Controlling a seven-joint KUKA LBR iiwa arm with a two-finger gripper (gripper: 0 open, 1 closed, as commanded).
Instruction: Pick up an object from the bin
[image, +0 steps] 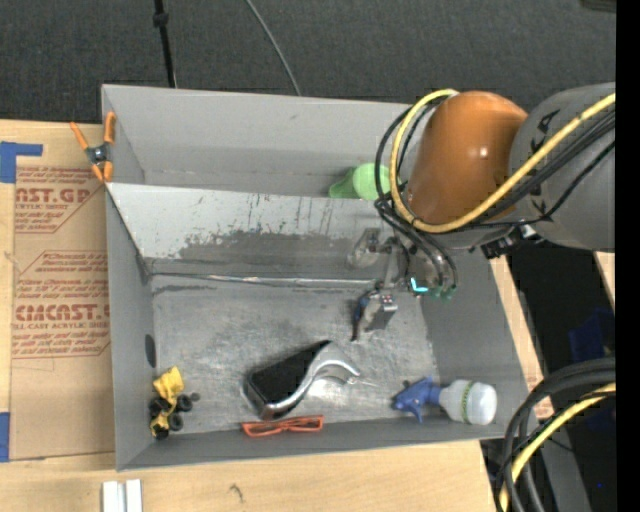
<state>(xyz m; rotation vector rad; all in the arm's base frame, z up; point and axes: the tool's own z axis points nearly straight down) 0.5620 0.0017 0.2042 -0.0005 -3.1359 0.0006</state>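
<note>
The thing lying nearest my gripper is a black object with a curved silver handle or lever (293, 380), something like a small stapler or clamp. It rests on its side on the floor of the grey bin (200, 300), near the middle of the front wall. Its silver end points up and to the right.

The gripper (372, 318) hangs just beyond that silver end, over bare, scuffed floor. Nothing is in its grasp. From this angle I cannot tell whether the claw is released or clenched. Above it, the wrist's orange cover (465, 150) and looped cables block part of the back right of the bin.

Further out, a thin orange pair of glasses (283, 426) lies along the front wall, just below the black object. A blue and white piece (448, 400), perhaps a small bottle, sits in the front right corner. A yellow and black toy (166, 402) sits in the front left corner, well apart from the rest. A pale green thing (358, 183) peeks out at the back wall beside the arm.

I judge the pick as not yet made and the arm as in its approach. The next move calls for shifting down-left over the black body, lining the claw across its narrow width, and descending clear of the glasses.
</note>
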